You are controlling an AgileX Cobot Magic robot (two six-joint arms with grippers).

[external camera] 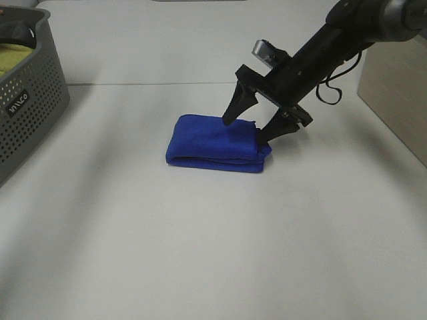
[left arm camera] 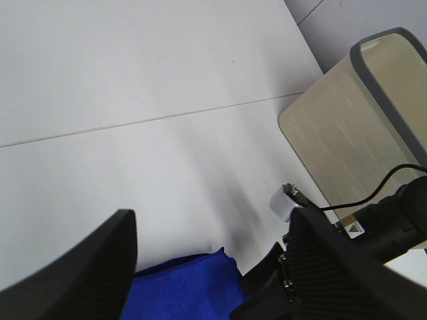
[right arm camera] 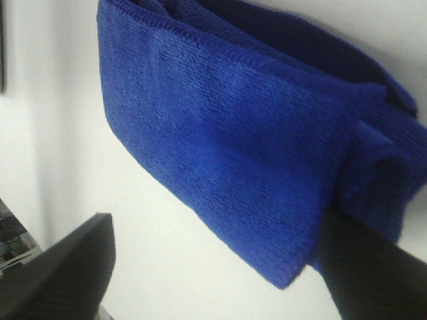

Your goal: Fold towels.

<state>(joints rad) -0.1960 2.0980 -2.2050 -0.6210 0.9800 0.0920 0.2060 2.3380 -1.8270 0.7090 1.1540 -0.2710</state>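
Note:
The royal-blue towel (external camera: 210, 143) lies folded into a thick small rectangle in the middle of the white table (external camera: 200, 240). My right gripper (external camera: 245, 131) is open and tilted down over the towel's right end, one finger on the top near the far edge and the other at the right end. In the right wrist view the towel (right arm camera: 233, 133) fills the space between the two spread fingers (right arm camera: 60, 280). My left gripper (left arm camera: 207, 293) is open and empty, held above the table; the towel's corner (left arm camera: 180, 290) and the right arm (left arm camera: 380, 220) show beneath it. The left arm is out of the exterior view.
A grey perforated basket (external camera: 27, 100) holding yellow-green cloth (external camera: 13, 57) stands at the far left. A beige bin with a grey rim (external camera: 397, 93) stands at the right edge; it also shows in the left wrist view (left arm camera: 347, 127).

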